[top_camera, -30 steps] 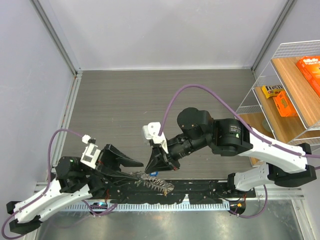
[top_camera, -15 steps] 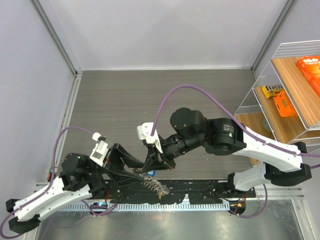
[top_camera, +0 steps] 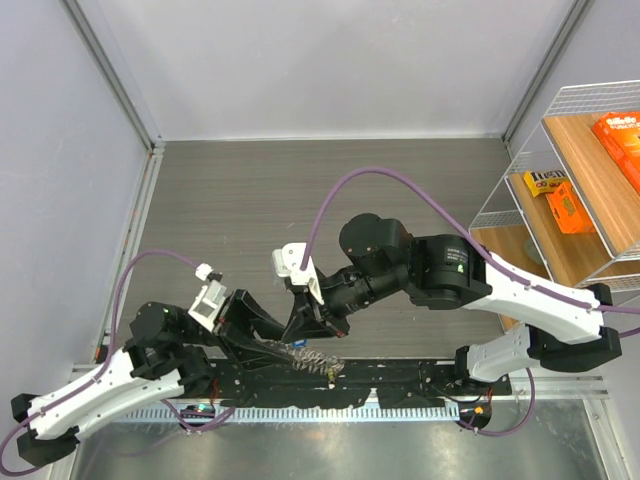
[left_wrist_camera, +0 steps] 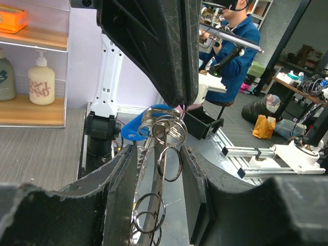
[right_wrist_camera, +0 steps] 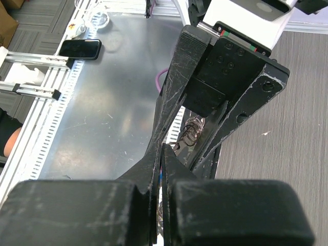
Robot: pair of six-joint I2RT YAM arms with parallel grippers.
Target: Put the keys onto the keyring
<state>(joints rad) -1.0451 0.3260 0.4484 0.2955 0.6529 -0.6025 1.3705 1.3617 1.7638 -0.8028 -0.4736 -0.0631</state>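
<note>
The keyring (left_wrist_camera: 154, 197) shows edge-on as a thin metal band fringed with small silver rings. It stands between the fingers of my left gripper (left_wrist_camera: 158, 149), which is closing on it. In the top view it sticks out right of the left gripper (top_camera: 283, 344) as a silvery cluster (top_camera: 314, 360) above the arm bases. My right gripper (top_camera: 299, 341) meets it from above, shut on a key with a blue head (left_wrist_camera: 132, 132). A blue sliver shows between the right gripper's (right_wrist_camera: 162, 147) pressed fingers. The rings (right_wrist_camera: 190, 132) hang just beyond its tips.
A white wire shelf (top_camera: 520, 150) stands at the right with orange boxes (top_camera: 620, 135) and a yellow packet (top_camera: 548, 183). The grey wood tabletop (top_camera: 250, 200) spreads behind the arms, with walls at left and back. A phone (right_wrist_camera: 79, 48) lies on the metal bench below.
My left arm has moved only slightly, carrying the keyring. The right gripper has swung left and down onto the keyring's upper end, staying shut.
</note>
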